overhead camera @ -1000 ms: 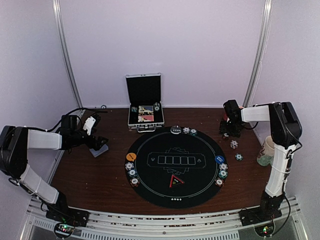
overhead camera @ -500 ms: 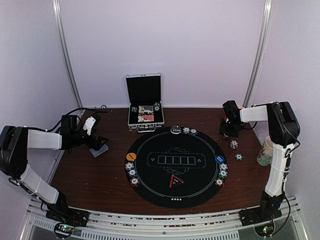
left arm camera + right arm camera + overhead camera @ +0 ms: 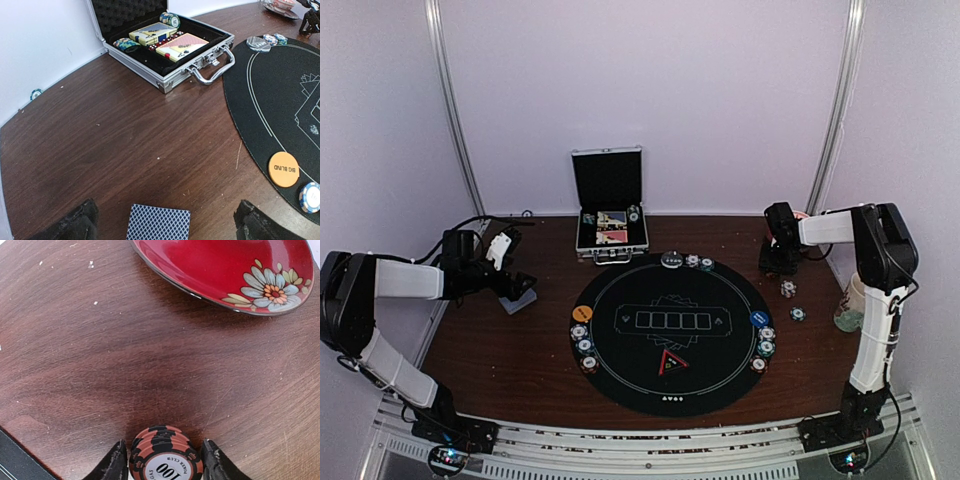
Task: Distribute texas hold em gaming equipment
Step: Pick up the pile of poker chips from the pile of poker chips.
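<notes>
- A short stack of red chips (image 3: 161, 452), the top one marked "100", stands on the brown desk (image 3: 100, 340) near the desk's far right corner, off the mat.
- The right gripper (image 3: 162, 462) is closing on this stack: one finger (image 3: 117, 462) is at its left side and the other at its right, with a small gap still showing.
- Just beyond the stack lies a red dish (image 3: 210, 265) with a painted flower on its rim.
- A blue-backed deck of cards lies flat on the desk at the left side, off the mat.
- The left gripper (image 3: 164, 210) hangs over the deck with its jaws spread wide, one on each side, holding nothing.
- The round black mat (image 3: 620, 385) fills the middle of the desk.
- An orange disc (image 3: 284, 169) reading "BIG BLIND" sits at the mat's left edge, with a row of chips (image 3: 582, 345) just nearer the arms.
- A blue disc (image 3: 758, 318) and more chips (image 3: 763, 345) line the mat's right edge.
- A dark disc (image 3: 257, 43) and two chips (image 3: 275, 39) sit at its far edge.
- Two loose chips (image 3: 792, 300) lie on the desk between the mat and the right arm.
- The open silver case (image 3: 185, 75) stands behind the mat, holding two card decks (image 3: 152, 34) and some teal chips (image 3: 170, 19).
- One stray teal chip (image 3: 35, 94) lies by the back wall.
</notes>
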Available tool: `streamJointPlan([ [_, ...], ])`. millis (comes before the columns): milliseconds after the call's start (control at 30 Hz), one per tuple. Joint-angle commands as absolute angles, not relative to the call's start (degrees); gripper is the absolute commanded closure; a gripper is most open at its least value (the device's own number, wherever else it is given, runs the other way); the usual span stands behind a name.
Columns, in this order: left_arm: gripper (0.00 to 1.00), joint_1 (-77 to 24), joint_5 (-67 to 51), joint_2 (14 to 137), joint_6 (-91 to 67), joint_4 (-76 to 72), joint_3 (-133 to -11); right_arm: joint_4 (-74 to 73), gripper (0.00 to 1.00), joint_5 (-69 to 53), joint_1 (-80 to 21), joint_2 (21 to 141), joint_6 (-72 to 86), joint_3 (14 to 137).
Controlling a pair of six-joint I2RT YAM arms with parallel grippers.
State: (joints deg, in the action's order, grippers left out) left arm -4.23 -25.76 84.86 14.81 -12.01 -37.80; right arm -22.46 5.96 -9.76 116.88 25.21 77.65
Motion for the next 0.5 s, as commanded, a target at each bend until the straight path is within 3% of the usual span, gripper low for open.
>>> streamJointPlan([
  [0, 0.02, -4.03, -26.11, 85.12, 14.61, -13.80, -38.85, -22.11, 0.53, 5.72, -9.75, 117.10, 25.00, 78.54],
  [467, 0.02, -4.00, -26.10, 85.14, 14.57, -13.81, -38.85, -22.03, 0.64, 5.88, -9.84, 115.84, 25.27, 77.97],
])
